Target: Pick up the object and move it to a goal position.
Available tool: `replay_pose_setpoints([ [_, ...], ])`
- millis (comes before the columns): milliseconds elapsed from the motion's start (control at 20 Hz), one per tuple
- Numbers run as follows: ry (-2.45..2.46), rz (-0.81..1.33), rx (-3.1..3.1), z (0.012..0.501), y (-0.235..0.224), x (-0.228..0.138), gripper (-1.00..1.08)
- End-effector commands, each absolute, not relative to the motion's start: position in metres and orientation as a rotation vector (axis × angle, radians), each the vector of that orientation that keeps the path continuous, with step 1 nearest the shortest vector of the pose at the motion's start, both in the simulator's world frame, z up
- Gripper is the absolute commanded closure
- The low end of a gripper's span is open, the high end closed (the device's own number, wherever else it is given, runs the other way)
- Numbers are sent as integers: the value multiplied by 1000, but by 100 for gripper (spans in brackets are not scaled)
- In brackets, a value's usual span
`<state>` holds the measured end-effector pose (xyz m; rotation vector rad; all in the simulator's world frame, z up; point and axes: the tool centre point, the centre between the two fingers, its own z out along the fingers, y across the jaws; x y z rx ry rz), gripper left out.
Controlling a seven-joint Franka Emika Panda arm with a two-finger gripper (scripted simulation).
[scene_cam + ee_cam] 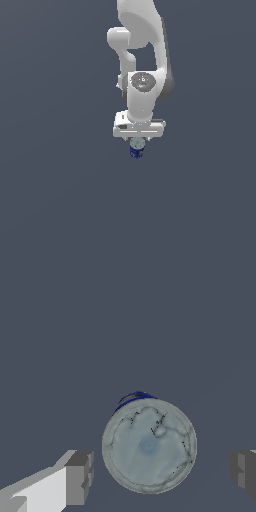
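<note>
The object is a small dark blue can with a pale silvery top, standing upright on the grey floor. In the exterior view it shows just under the white gripper, which hangs straight over it. The wrist view looks down on the can's round top. One grey finger pad stands on one side of the can and the other pad on the opposite side, each with a gap to the can. The gripper is open and touches nothing.
A plain dark grey floor spreads in all directions. The white arm rises above the gripper. No other objects or edges show.
</note>
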<state>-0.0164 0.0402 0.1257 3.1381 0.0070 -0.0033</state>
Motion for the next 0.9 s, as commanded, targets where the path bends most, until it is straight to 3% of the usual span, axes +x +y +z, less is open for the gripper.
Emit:
replay_pose_setpoints([
  [0, 1, 0, 3142, 124, 44, -17, -92],
  [850, 1, 0, 3141, 75, 44, -17, -92],
])
